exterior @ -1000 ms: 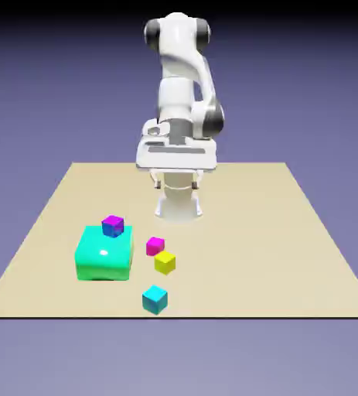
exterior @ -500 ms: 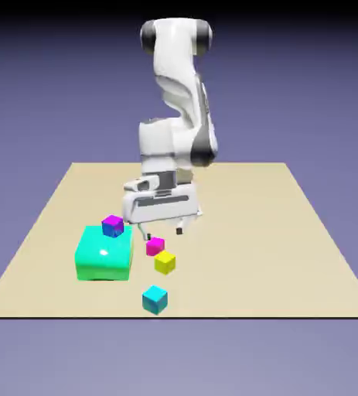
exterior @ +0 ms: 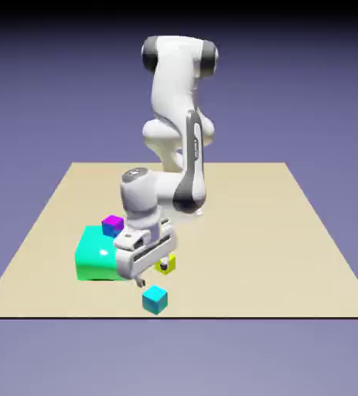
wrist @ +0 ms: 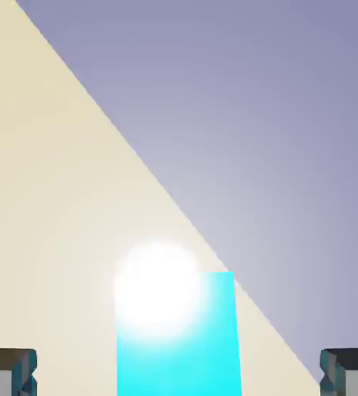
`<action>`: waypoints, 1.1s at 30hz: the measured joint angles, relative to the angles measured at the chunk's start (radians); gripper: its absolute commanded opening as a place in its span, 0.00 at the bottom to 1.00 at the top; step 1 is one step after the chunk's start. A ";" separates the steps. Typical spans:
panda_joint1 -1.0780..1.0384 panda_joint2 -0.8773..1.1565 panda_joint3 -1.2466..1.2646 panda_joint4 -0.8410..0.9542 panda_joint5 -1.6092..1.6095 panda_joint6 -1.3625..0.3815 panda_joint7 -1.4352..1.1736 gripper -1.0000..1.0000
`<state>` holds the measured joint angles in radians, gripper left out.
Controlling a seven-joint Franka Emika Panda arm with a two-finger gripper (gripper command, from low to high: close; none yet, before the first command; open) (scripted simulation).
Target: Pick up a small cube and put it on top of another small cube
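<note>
A: ok so where's the little blue cube (exterior: 155,300) from where you're standing? I can't tell if the gripper (exterior: 152,274) is lined up or not.

B: bottom of the exterior view, a bit left of the middle, close to the table's (exterior: 274,263) near edge. Gripper's just above it and a touch back toward the robot.

A: fingers together or apart?

B: wide apart, nothing in them. In the hand view one tip (wrist: 8,373) sits in the lower left corner, the other (wrist: 349,373) in the lower right, and the cube's down at the bottom between them, with bare table showing on both sides of it.

A: so it's straddling it already?

B: nah, not down around it, I'd say. Lined up though: the cube's sides run pretty much up and down in the hand view, so two flat faces look square to the fingers. The table edge is the thing cutting across at a slant.

A: so no more twisting?

B: doesn't look like it needs much. My guess is the next bit is straight down, maybe a small nudge toward the exterior view's bottom, then squeeze. The purple-topped cube (exterior: 113,226) it has to go on is up and to the left, by the big green block (exterior: 97,259).
</note>
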<state>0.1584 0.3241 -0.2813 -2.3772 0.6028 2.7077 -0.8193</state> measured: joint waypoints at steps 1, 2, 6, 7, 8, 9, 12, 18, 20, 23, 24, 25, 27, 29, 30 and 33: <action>-0.018 0.036 0.026 0.014 0.030 0.022 -0.025 0.50; -0.035 0.072 0.052 0.028 0.061 0.044 -0.050 0.50; -0.093 0.191 0.138 0.075 0.160 0.115 -0.130 0.00; -0.093 0.191 0.138 0.075 0.160 0.115 -0.130 0.00; -0.093 0.191 0.138 0.075 0.160 0.114 -0.131 0.00; -0.075 0.155 0.111 0.061 0.130 0.092 -0.106 0.00; -0.022 0.046 0.033 0.018 0.039 0.027 -0.031 0.00; -0.063 -0.172 -0.060 -0.079 -0.149 -0.083 0.015 0.00; -0.100 -0.244 -0.086 -0.113 -0.213 -0.117 0.022 0.00; -0.147 -0.353 -0.123 -0.163 -0.307 -0.169 0.032 0.00; -0.149 -0.389 -0.136 -0.180 -0.339 -0.186 0.035 0.00; -0.160 -0.425 -0.149 -0.197 -0.370 -0.203 0.038 0.00; -0.184 -0.498 -0.174 -0.230 -0.434 -0.238 0.045 0.00; -0.211 -0.570 -0.200 -0.264 -0.497 -0.272 0.051 0.00; -0.224 -0.606 -0.212 -0.281 -0.528 -0.289 0.054 0.00; -0.264 -0.715 -0.250 -0.331 -0.623 -0.341 0.064 0.00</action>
<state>-0.1056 -0.3910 -0.5316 -2.7082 -0.0202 2.3669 -0.7552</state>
